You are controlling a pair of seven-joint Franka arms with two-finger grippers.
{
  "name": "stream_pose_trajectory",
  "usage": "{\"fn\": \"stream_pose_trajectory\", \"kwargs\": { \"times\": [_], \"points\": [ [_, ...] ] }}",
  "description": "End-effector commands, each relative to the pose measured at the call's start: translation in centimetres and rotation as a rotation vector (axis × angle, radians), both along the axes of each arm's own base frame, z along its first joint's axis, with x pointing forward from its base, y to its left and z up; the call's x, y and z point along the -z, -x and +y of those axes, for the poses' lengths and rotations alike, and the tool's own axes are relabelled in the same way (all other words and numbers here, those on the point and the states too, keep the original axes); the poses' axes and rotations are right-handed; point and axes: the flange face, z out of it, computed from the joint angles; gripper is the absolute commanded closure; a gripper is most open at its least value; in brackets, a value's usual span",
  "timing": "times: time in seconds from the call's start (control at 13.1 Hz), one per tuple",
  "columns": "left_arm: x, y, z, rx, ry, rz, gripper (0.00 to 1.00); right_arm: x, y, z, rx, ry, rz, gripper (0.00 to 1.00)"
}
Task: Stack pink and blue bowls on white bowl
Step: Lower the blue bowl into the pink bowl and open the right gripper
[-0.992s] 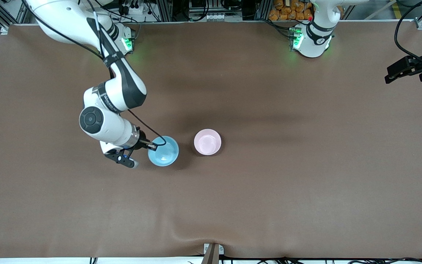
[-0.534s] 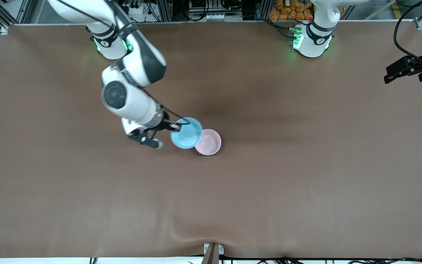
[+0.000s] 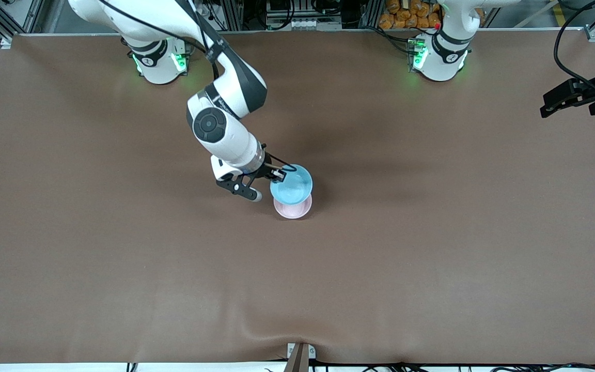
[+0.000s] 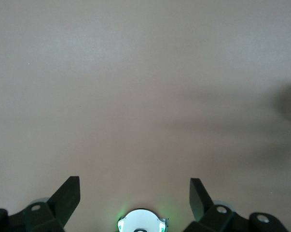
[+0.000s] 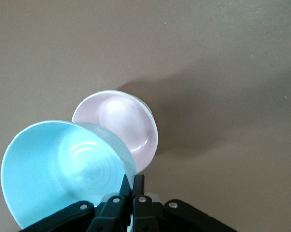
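Observation:
My right gripper is shut on the rim of the light blue bowl and holds it tilted in the air over the pale pink bowl, covering most of it. In the right wrist view the shut gripper pinches the blue bowl's rim, and the pink bowl stands upright on the table under it. A thin white edge shows just outside the pink bowl's rim; the white bowl does not show otherwise. My left gripper waits open and empty, high over the left arm's end of the table.
The brown table cover has a small wrinkle at its edge nearest the front camera. The arm bases stand along the edge farthest from the camera.
My right gripper has lifted the blue bowl off the table and carried it toward the left arm's end, from beside the pink bowl to over it. The left arm has not moved.

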Motion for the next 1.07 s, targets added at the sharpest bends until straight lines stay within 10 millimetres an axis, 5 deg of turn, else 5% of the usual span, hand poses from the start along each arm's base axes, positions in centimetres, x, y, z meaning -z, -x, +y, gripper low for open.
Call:
{"fn": "stream_pose_trajectory", "kwargs": {
  "times": [0.0,0.99],
  "points": [
    [-0.3,0.2,-0.2,0.022,0.010,-0.006,0.00,2.0,1.3,-0.5,0.026,-0.005,-0.037,1.00],
    [-0.1,0.2,0.0,0.017,0.017,-0.002,0.00,5.9,1.1,0.1,0.000,0.020,-0.063,1.00]
  ]
}}
